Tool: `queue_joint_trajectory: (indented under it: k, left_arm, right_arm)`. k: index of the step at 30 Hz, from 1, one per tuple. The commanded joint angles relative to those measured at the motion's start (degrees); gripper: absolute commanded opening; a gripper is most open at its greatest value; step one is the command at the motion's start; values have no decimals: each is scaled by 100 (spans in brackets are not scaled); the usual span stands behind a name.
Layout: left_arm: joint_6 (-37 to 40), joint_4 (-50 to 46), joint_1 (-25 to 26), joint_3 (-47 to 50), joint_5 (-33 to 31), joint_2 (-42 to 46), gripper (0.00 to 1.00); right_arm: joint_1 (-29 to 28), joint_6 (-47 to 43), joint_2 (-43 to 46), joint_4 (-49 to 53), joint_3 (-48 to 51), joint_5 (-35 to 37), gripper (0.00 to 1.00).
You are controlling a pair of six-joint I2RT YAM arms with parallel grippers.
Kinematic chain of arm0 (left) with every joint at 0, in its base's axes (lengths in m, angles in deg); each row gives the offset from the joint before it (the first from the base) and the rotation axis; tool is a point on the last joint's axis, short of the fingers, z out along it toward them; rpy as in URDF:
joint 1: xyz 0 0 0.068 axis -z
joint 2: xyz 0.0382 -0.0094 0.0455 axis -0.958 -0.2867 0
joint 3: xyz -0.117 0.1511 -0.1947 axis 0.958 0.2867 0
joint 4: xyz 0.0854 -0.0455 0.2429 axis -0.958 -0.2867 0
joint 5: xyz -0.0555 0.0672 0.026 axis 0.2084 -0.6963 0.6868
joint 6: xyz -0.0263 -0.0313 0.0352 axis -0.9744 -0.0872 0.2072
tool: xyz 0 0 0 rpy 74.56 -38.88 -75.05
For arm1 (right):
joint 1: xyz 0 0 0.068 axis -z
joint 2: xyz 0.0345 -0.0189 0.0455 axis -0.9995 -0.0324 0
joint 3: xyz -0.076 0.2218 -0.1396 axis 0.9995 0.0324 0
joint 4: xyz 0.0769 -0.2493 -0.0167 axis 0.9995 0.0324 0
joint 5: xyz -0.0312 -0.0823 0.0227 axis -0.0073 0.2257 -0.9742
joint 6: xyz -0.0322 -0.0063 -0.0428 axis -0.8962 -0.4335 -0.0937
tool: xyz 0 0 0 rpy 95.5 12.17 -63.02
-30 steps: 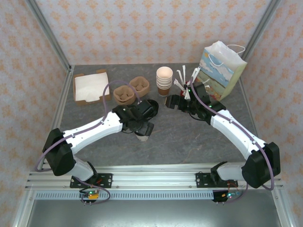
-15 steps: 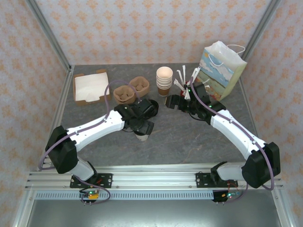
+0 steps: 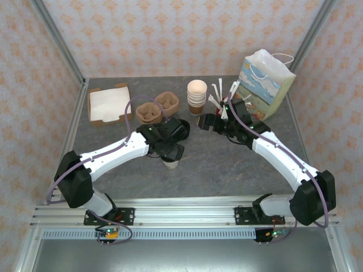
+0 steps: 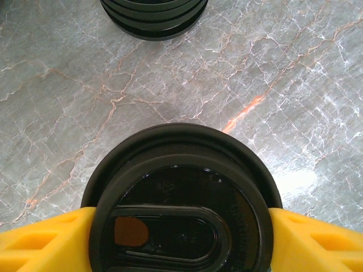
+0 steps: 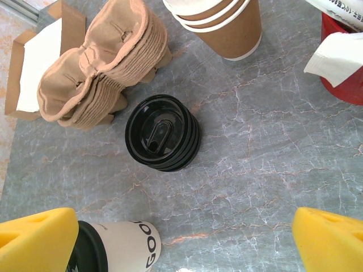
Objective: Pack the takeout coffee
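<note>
Looking from the top camera first: left gripper (image 3: 170, 156) low over the middle of the grey table (image 3: 227, 170), right on top of the takeout coffee (image 3: 172, 165), with just the near side of the pale cup peeking out below the black wrist. Further back and to the right, well apart from it, right gripper (image 3: 203, 122), hanging just on the near side of the stack of lidless paper cups (image 3: 197, 97). Behind, two piles of brown cup carriers (image 3: 159, 106), a tray of white napkins (image 3: 106, 105) at the far left and a printed paper bag (image 3: 267, 85) at the far right.

Turning to the left wrist camera: round black lid (image 4: 181, 198) of the coffee seen straight from above, exactly between the two yellow fingers (image 4: 39, 243), one at each side and both meeting the rim of the lid. Jaws at a medium width; not possible to tell whether already pressing or only lying against it. Beyond, on the table, stack of spare black lids (image 4: 153, 17), apart from the cup.

Turning to the right wrist camera: jaws spread wide, with bare table between the two fingers. Takeout coffee (image 5: 127, 246) at the bottom left, just beside the finger at the left of the view, lid end partly hidden behind it, dark lettering on the pale wall. Spare lids near the middle, carriers above left, red cup (image 5: 346, 85) of stirrers at the right edge.
</note>
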Motion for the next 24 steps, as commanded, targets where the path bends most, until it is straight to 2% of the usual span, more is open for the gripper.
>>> queue_joint_trajectory:
  k: [1,13,24]
  left_arm:
    - [33,-26,-24,-10,-112,-128,67]
    - [349,-496,-24,240,98,-573,50]
    - [597,-903,-24,525,147,-747,46]
  right_arm:
    - [4,31,36,-105,9,41,97]
    - [1,67,24,-196,157,35,97]
    - [-4,50,19,-239,246,54,97]
